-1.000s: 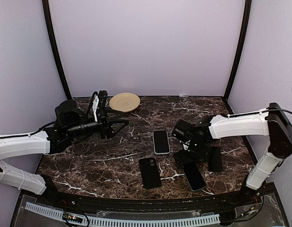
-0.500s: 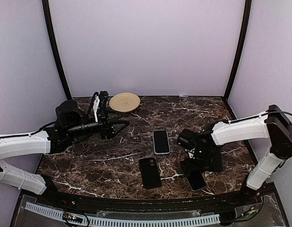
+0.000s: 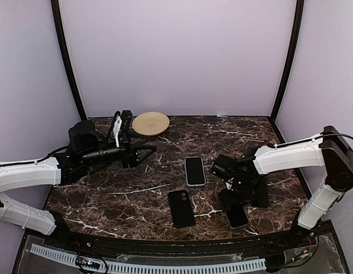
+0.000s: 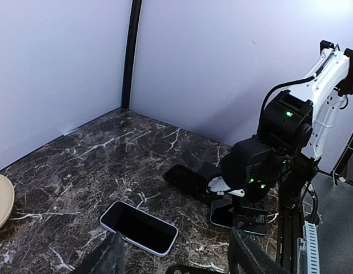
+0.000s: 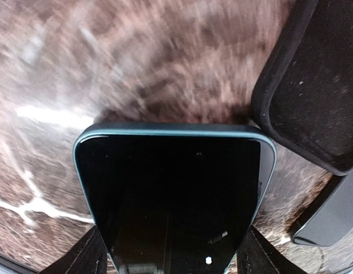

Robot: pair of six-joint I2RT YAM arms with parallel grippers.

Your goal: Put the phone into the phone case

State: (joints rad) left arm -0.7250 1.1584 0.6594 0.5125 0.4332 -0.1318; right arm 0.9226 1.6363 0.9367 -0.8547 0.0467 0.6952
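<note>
Now that the right end effector (image 5: 165, 260) has dropped over the phone (image 5: 173, 194) on the bench (image 3: 136, 188) and narrowed toward its edges, can't tell if it's clamped yet; the phone case (image 5: 313, 85) lies just beside. The left end effector (image 4: 176, 260) hangs wide, empty.

Top overhead; right wrist close over phone (image 5: 173, 171) (left wrist shares it).

My right tool (image 3: 231, 200) sits low over the far end of a dark phone (image 3: 237, 218), with a black case (image 3: 261, 193) just beside it. A white-edged phone (image 3: 195, 170) and a black slab (image 3: 181, 208) lie mid-bench (image 3: 108, 194). My left tool (image 3: 145, 155) hangs empty, fingers apart, near a beige plate (image 3: 151, 123).
</note>
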